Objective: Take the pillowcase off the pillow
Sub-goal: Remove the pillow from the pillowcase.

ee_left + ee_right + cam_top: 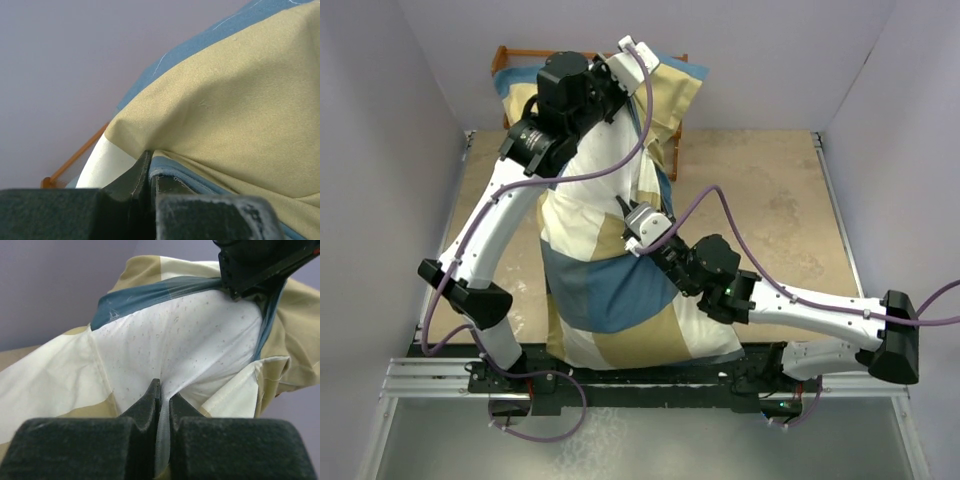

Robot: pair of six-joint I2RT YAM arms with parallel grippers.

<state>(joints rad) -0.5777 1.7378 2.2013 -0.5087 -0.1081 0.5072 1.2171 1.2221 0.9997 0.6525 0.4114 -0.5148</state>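
Observation:
The pillowcase (610, 290), in tan, cream and blue blocks, lies over the pillow from the near table edge up toward the back wall. My left gripper (623, 72) is raised at the far end, shut on the pillowcase's blue edge (170, 167). My right gripper (634, 232) is at the middle of the bundle, shut on a pinch of the white speckled pillow (200, 330), which shows through the pillowcase's opening. The blue hem (150, 292) stretches over the pillow toward the left gripper (260, 265). In the top view the pillow is mostly hidden.
A wooden rack (510, 55) stands at the back left behind the fabric; its orange rail shows in the left wrist view (75, 157). The tan table top (770, 200) extends to the right. Lilac walls (910, 120) close in on three sides.

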